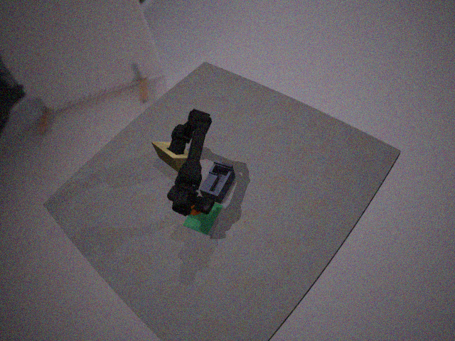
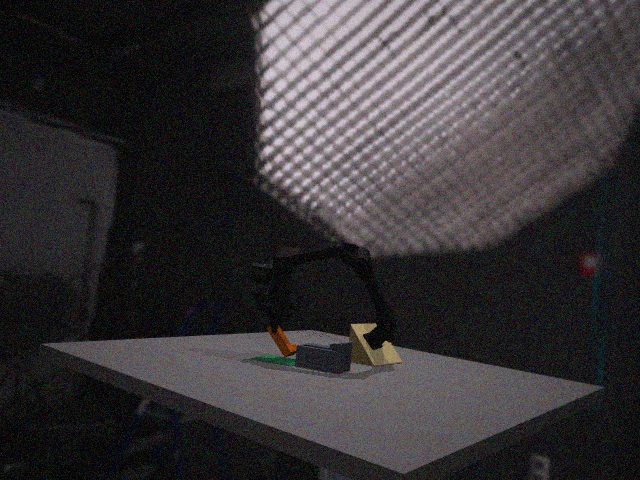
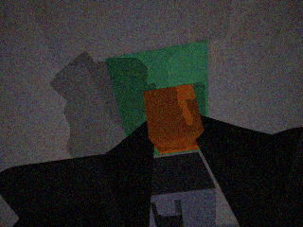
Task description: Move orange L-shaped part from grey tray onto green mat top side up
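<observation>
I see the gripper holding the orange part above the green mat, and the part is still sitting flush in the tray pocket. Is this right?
Not quite. The orange part is out of the grey tray; the top view shows its pocket vacant. The gripper does hold it, tilted, above the green mat, as the exterior view shows.
</observation>
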Tool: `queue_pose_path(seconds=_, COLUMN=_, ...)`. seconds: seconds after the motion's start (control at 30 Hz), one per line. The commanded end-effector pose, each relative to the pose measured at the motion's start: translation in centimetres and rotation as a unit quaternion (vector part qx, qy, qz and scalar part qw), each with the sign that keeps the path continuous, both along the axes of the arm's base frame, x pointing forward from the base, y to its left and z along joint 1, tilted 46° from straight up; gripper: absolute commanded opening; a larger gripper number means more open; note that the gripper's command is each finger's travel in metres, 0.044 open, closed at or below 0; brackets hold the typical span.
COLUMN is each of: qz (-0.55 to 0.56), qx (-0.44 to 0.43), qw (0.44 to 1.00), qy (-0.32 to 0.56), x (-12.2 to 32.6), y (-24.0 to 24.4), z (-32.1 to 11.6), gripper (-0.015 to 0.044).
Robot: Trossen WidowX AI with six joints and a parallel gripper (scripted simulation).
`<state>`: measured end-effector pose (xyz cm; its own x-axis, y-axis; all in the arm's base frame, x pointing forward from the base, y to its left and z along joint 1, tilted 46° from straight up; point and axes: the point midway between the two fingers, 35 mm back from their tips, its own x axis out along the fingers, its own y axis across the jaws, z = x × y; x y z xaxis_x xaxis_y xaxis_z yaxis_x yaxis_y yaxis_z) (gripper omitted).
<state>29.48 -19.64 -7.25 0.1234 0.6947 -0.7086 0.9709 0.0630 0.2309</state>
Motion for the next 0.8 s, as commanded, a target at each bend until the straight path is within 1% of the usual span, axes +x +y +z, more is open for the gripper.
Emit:
queue_pose_path(seconds=0.0, qz=-0.001, qx=0.002, qw=1.000, qy=0.000, x=0.17, y=0.66, z=-0.45, gripper=0.0000)
queue_pose_path(seconds=0.73, qz=0.002, qx=0.001, qw=1.000, qy=0.001, x=0.11, y=0.91, z=-0.72, gripper=0.0000)
queue_pose_path(seconds=0.77, qz=0.002, qx=0.001, qw=1.000, qy=0.001, x=0.11, y=0.91, z=-0.72, gripper=0.0026)
